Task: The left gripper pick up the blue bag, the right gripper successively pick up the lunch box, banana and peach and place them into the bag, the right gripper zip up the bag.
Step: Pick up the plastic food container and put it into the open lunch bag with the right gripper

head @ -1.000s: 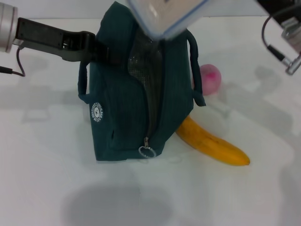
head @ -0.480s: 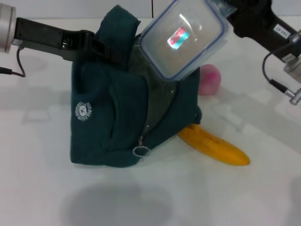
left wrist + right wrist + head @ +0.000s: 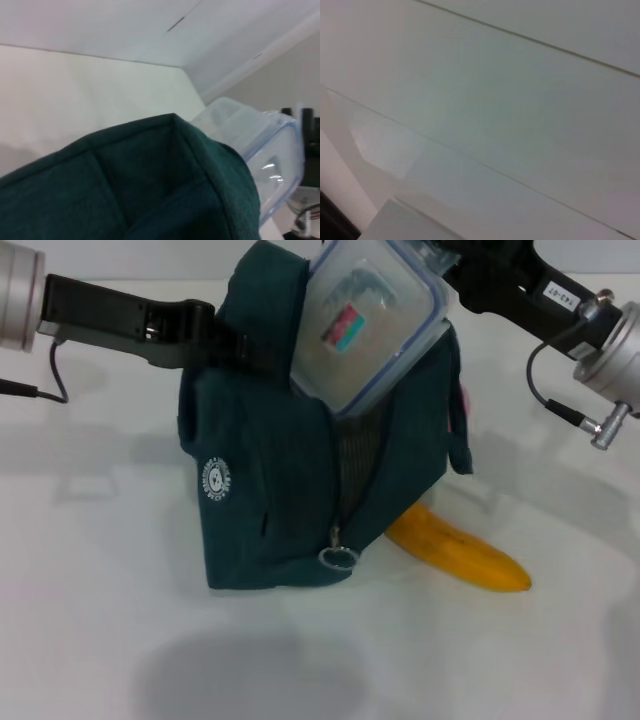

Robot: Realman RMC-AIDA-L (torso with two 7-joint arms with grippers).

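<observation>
The blue bag (image 3: 270,490) stands on the white table, its top edge pinched by my left gripper (image 3: 228,342), which reaches in from the left. Its open mouth with silver lining faces up and right. The clear lunch box (image 3: 365,325), blue-rimmed lid towards the camera, is tilted with its lower end inside the bag's mouth. My right gripper (image 3: 440,258) is shut on its upper end. The banana (image 3: 460,552) lies on the table at the bag's right foot. Only a pink sliver of the peach (image 3: 466,400) shows behind the bag. The left wrist view shows bag fabric (image 3: 150,200) and the lunch box (image 3: 265,150).
The zipper's ring pull (image 3: 338,558) hangs low on the bag's front, near the table. A round white logo (image 3: 215,480) marks the bag's left face. One soft handle (image 3: 458,445) droops at the bag's right side. The right wrist view shows only pale wall and surfaces.
The right gripper has come down and left with the lunch box, whose lower end now sits in the bag's mouth. The bag has shifted right and stands taller, covering most of the peach.
</observation>
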